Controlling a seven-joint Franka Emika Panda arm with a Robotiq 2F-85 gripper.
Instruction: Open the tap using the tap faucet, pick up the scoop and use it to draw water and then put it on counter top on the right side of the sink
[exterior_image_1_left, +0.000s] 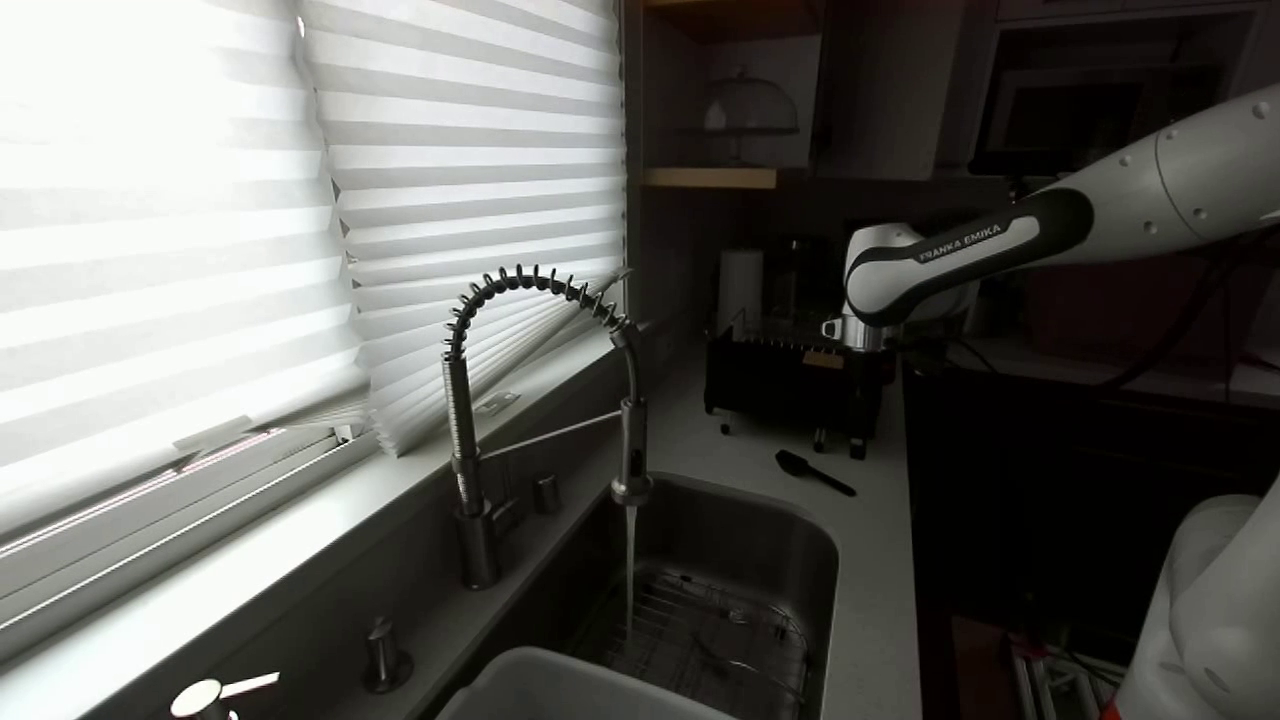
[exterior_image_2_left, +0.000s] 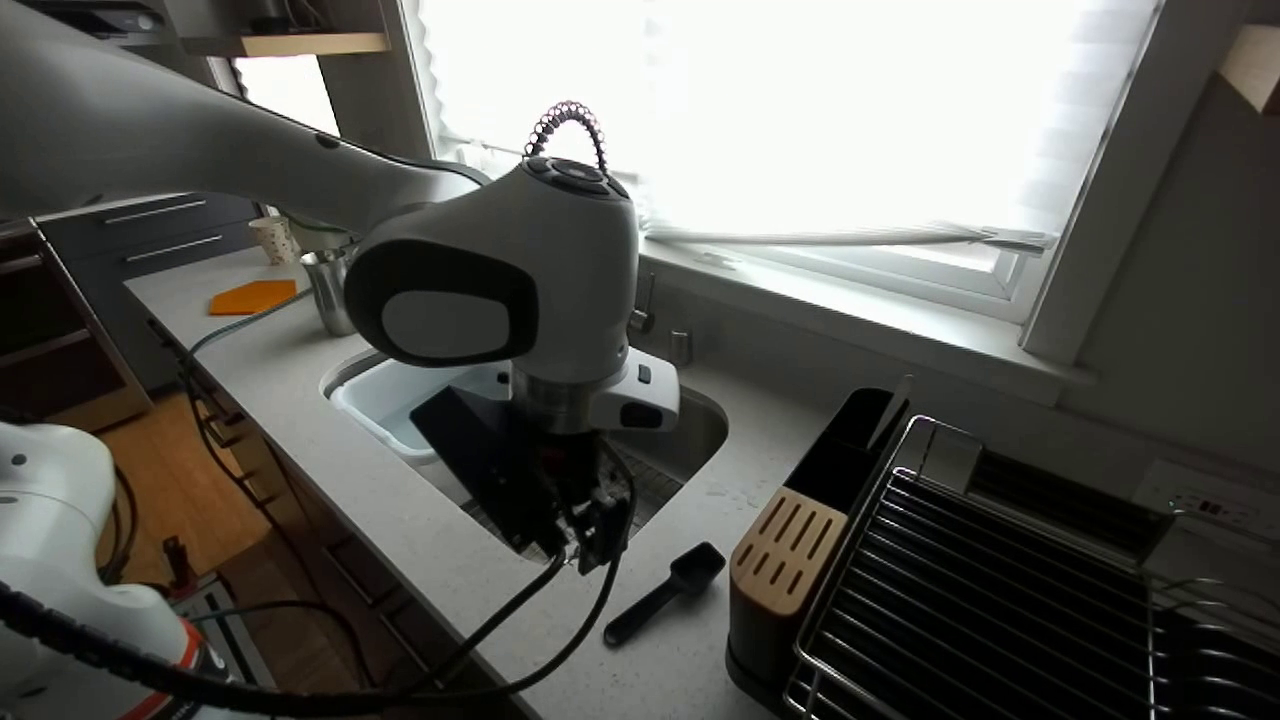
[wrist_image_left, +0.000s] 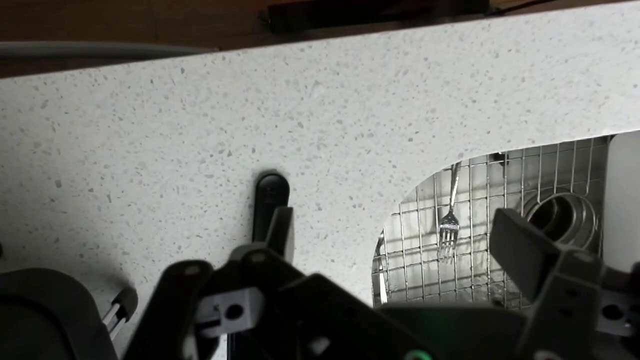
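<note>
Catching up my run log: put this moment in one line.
tap running | water falling into sink | scoop lying on counter, not held | tool open, empty

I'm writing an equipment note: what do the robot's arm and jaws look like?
The arm is whitish with rounded segments, black trim and FRANKA EMIKA lettering. A metallic collar shows near its end, where black cables also run. The jaws are dark, with flat grey pads and pale, holed brackets.

The white arm (exterior_image_1_left: 1120, 215) has black trim (exterior_image_1_left: 1068, 220), FRANKA EMIKA lettering (exterior_image_1_left: 960, 243), round screws (exterior_image_1_left: 1200, 213), black cables (exterior_image_2_left: 120, 664) and a red base stripe (exterior_image_2_left: 192, 642)
</note>
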